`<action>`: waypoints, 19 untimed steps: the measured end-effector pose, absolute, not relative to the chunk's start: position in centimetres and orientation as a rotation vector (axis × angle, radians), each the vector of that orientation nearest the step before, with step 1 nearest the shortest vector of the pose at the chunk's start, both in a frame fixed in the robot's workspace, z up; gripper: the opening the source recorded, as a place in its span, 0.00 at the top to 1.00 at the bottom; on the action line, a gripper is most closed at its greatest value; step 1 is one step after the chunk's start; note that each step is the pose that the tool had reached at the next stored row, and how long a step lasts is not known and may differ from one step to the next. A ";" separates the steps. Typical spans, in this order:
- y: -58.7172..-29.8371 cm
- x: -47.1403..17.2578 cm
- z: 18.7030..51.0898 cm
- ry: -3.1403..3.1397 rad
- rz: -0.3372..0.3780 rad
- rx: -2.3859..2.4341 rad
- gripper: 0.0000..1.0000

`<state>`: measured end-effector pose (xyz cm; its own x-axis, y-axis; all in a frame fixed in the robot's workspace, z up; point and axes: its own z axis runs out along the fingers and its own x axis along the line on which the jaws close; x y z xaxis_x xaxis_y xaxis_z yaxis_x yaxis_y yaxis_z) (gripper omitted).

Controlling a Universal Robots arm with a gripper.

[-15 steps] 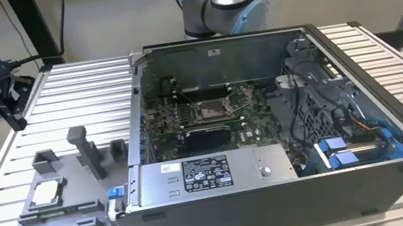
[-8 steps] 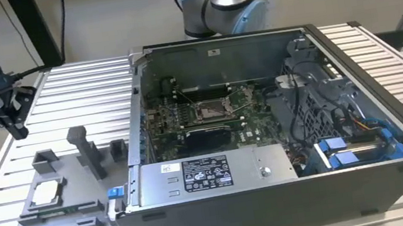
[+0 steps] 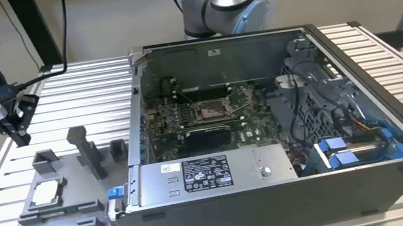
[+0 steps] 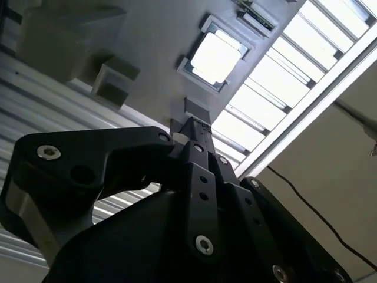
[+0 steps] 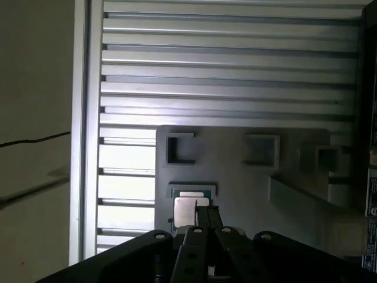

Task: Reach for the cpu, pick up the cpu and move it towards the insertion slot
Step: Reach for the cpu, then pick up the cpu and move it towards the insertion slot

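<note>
Exterior view puts the gripper [image 3: 22,137] up in the air at the exterior view's left, above the slatted metal table [image 3: 79,88]. It is well apart from the cpu [image 3: 45,194]. Its two black fingers look pressed together and carry nothing.

The cpu is a small flat square plate, pale silver-white, lying flat in a shallow square nest on the grey fixture plate [image 3: 67,224]. That plate sits on the table just beside the open computer case [image 3: 277,197], on the exterior view's left of it. Grey upright blocks [image 3: 84,150] stand on the same plate, near the cpu but not touching it.

In the second wrist view the cpu [image 4: 215,57] glares almost white inside a thin darker frame, beyond the tip of the gripper [image 4: 191,125]. In the first wrist view it [image 5: 185,210] shows as dull silver, partly behind the gripper [image 5: 207,210].

The insertion slot [image 3: 213,109] lies inside the case, a shiny metal frame on the green board.
</note>
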<state>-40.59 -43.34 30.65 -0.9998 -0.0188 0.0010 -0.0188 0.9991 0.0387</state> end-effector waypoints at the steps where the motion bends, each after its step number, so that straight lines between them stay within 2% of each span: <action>1: -43.4 -40.6 30.5 -3.139 -0.061 0.029 1.00; 19: -44.8 -41.2 27.7 -3.139 -0.060 0.029 1.00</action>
